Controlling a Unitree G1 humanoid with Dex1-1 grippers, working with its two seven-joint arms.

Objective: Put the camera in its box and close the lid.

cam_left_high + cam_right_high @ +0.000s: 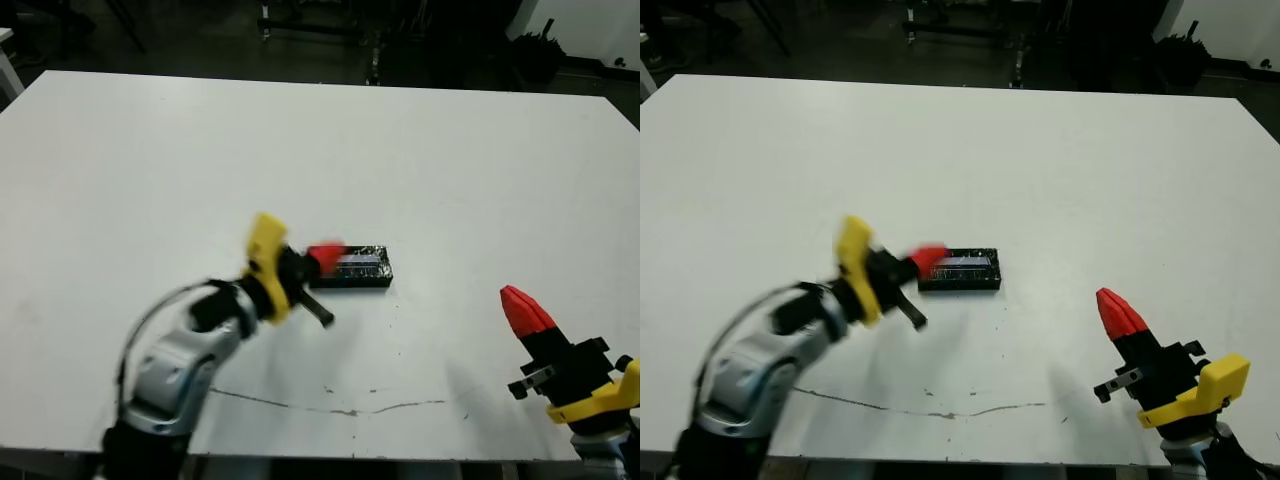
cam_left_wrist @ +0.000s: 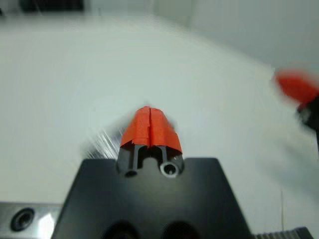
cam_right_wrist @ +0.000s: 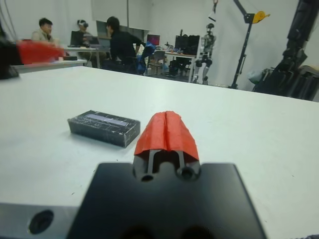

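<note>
The closed box, a glossy black block with a pale stripe on top, lies flat near the table's middle and also shows in the right wrist view (image 3: 103, 127). The camera is hidden; nothing of it shows around the box. My left gripper (image 1: 325, 255) is shut with nothing in it, and its red tips hover at the box's left end, blurred. In the left wrist view its fingers (image 2: 149, 124) are pressed together. My right gripper (image 1: 512, 297) is shut and empty, well to the right of the box near the front edge.
A thin dark line (image 1: 330, 405) runs across the white table (image 1: 300, 150) near its front edge. Dark stands (image 1: 300, 20) lie beyond the far edge. In the right wrist view, people (image 3: 119, 45) sit at desks behind the table.
</note>
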